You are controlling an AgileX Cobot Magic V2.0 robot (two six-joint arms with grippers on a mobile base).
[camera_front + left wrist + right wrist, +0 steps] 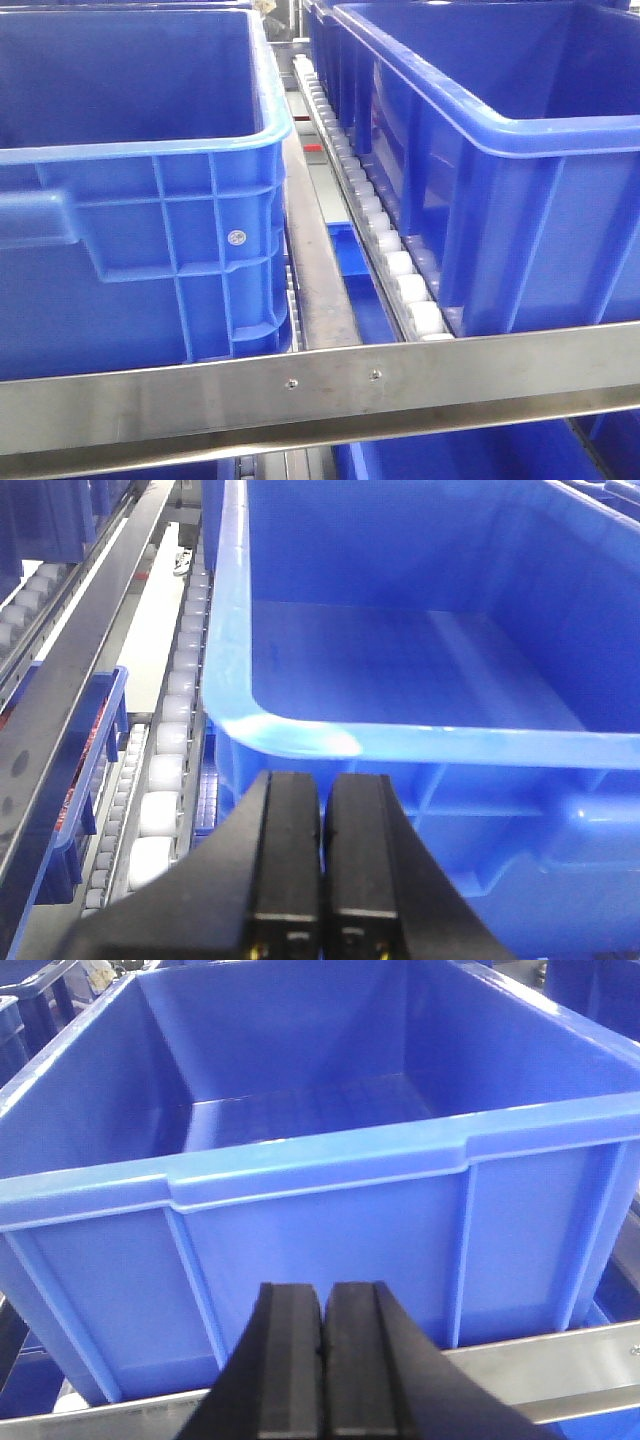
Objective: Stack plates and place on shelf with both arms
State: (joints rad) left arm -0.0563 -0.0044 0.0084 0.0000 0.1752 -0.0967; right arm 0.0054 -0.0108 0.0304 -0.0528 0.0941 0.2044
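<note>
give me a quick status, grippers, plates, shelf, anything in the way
Left gripper and right gripper shut, fingers empty. No plates in any view. Two blue crates sit on the shelf, filling it.

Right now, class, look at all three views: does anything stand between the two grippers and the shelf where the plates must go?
Yes. Big blue crates sit on the shelf. The left gripper, shut, faces one crate; the right gripper, shut, faces another behind the front rail. No plates are visible.
</note>
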